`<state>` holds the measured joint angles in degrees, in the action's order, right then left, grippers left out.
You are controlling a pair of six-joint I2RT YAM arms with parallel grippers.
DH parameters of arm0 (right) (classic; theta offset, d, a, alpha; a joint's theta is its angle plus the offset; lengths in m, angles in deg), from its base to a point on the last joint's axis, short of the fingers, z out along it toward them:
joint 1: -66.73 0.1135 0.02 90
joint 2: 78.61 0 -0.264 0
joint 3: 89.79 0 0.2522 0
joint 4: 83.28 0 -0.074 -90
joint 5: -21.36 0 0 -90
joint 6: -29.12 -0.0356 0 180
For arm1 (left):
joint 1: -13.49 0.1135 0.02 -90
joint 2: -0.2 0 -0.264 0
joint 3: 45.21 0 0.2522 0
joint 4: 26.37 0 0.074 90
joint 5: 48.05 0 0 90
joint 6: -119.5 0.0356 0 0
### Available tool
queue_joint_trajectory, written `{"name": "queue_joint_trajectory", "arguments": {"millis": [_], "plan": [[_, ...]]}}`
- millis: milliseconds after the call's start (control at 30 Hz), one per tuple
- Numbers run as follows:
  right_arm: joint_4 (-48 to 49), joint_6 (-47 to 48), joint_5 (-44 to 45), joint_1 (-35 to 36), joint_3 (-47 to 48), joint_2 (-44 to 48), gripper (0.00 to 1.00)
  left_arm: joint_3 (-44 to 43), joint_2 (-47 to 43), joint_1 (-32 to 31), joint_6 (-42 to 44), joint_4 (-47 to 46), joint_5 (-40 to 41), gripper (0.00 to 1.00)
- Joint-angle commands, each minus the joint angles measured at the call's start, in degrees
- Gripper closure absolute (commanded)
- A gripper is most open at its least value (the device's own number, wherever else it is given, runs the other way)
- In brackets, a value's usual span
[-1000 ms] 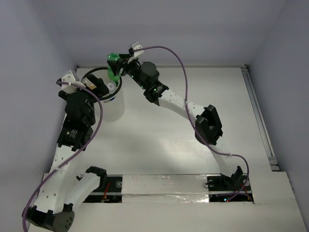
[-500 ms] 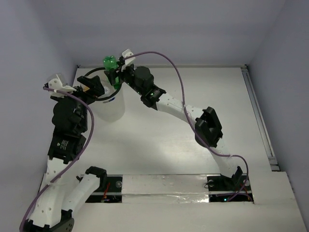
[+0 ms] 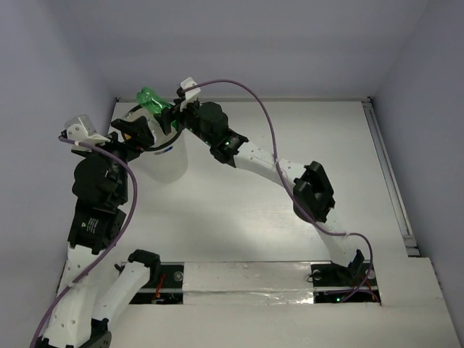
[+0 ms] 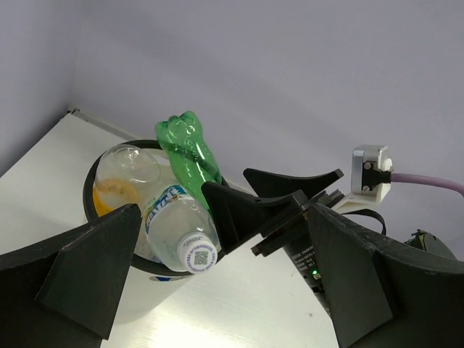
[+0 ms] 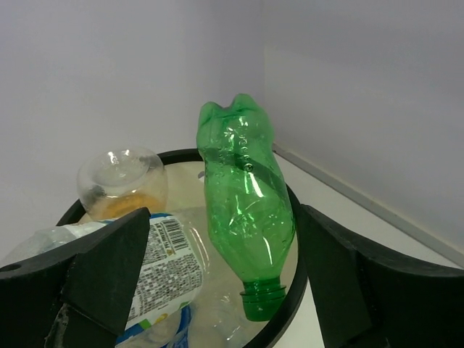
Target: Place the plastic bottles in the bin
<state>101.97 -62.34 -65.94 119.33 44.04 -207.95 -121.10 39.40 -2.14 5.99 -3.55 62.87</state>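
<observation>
The green bottle (image 5: 246, 225) stands neck-down in the bin (image 3: 170, 165), close to its rim and on top of the other bottles (image 5: 165, 255), and the right tool (image 5: 221, 239) and left tool (image 4: 223, 217) are both wide open holding nothing, so the right one should lift away gently without bumping it out.

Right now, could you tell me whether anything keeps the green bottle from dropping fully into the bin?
Yes: the labelled bottle and clear bottle crowd the bin, so the green bottle sticks out above its rim.
</observation>
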Motion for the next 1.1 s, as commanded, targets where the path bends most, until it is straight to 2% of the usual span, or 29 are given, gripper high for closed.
{"name": "queue_joint_trajectory", "arguments": {"millis": [0, 200, 300, 333, 400, 433, 467, 500, 567, 600, 667, 700, 767, 833, 867, 967, 1067], "plan": [[1.21, -1.71, -0.07, 0.66, -0.97, 5.58, 0.12, -1.15, -1.32, 0.35, -0.05, -1.33, -0.80, 0.01], [6.92, -4.69, 0.29, 0.66, -10.19, 13.04, 0.12, -3.61, -0.79, 0.35, -0.05, -0.10, -3.26, 0.01], [10.70, -5.93, 1.60, 0.66, -18.10, 20.60, 0.13, -4.32, -1.58, 0.35, 0.13, -0.27, -6.42, 0.01], [12.18, -6.10, 2.13, 0.66, -20.47, 22.88, 0.15, -4.23, -2.28, 0.35, 0.30, -0.79, -7.56, 0.01], [13.86, -7.24, 4.24, 0.66, -28.55, 30.43, 0.24, -4.32, -2.81, 0.35, 0.48, -0.89, -9.94, 0.01], [14.48, -7.68, 4.94, 0.66, -31.27, 33.16, 0.32, -4.40, -3.16, 0.35, 0.39, -0.28, -10.55, 0.01], [14.13, -9.17, 6.69, 0.66, -34.00, 35.88, 0.58, -4.67, -3.25, 0.35, 0.30, 0.16, -11.34, 0.01], [13.87, -10.31, 7.57, 0.66, -39.59, 42.09, 0.72, -4.93, -3.25, 0.35, 0.04, 1.30, -11.70, 0.01], [12.55, -13.99, 9.77, 0.66, -45.60, 48.62, 1.00, -5.02, -4.04, 0.35, -0.14, 2.19, -12.49, 0.01], [11.16, -14.89, 10.30, 0.66, -51.72, 55.44, 1.00, -4.76, -4.31, 0.35, -0.14, 2.89, -12.58, 0.01], [8.96, -16.90, 13.01, 0.66, -57.47, 62.51, 1.00, -3.88, -6.14, 0.35, -0.22, 3.42, -12.84, 0.01], [7.29, -17.61, 14.16, 0.66, -60.02, 69.42, 1.00, -3.44, -6.85, 0.35, -0.22, 4.20, -12.84, 0.01], [-0.17, -19.55, 17.94, 0.66, -66.26, 76.30, 0.96, -2.65, -8.70, 0.35, 0.22, 5.52, -12.49, 0.01], [-7.70, -20.51, 20.75, 0.66, -69.96, 86.38, 0.83, -2.03, -10.10, 0.35, 0.30, 7.80, -12.05, 0.01], [-10.45, -21.91, 24.16, 0.66, -72.84, 89.41, 0.64, -1.34, -10.54, 0.35, 0.39, 8.42, -11.62, 0.01], [-18.73, -24.64, 28.66, 0.66, -76.81, 98.91, 0.37, 0.33, -11.51, 0.35, -0.31, 10.45, -11.35, 0.01], [-21.90, -25.79, 30.26, 0.66, -79.19, 103.66, 0.36, 2.00, -11.78, 0.35, -1.19, 10.37, -12.92, 0.01]]}}
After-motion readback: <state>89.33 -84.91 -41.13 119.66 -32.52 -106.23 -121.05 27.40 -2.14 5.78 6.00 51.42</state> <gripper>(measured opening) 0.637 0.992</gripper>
